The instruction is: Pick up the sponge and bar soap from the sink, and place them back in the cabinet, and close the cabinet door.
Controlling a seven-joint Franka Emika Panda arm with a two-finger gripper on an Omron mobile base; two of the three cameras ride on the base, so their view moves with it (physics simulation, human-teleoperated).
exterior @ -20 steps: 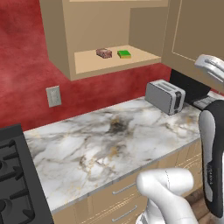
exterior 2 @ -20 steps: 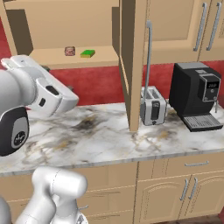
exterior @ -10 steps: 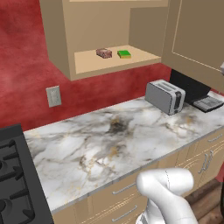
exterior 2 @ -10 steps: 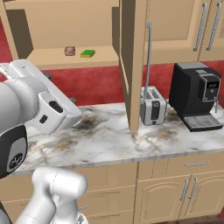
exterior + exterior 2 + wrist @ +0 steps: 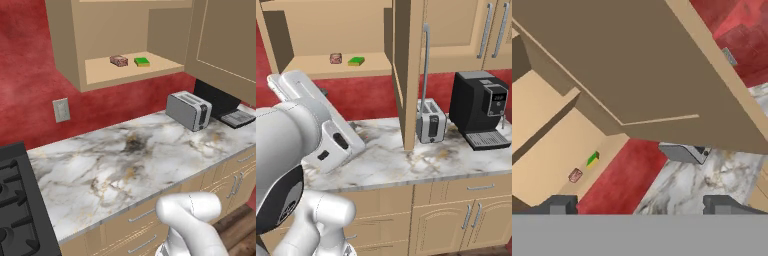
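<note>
Hand view alone shows the gripper [image 5: 640,204] spread empty; sponge [image 5: 592,159] sits shelved.

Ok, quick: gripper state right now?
Gripper: open, holding nothing, fingertips wide apart.

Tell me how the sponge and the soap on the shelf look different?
The sponge is bright green; the soap is reddish-brown. The sponge lies nearer the open cabinet door, the soap further from it. The sponge looks flatter, the soap a bit chunkier. Both are small blocks resting side by side, apart, on the cabinet shelf.
</note>
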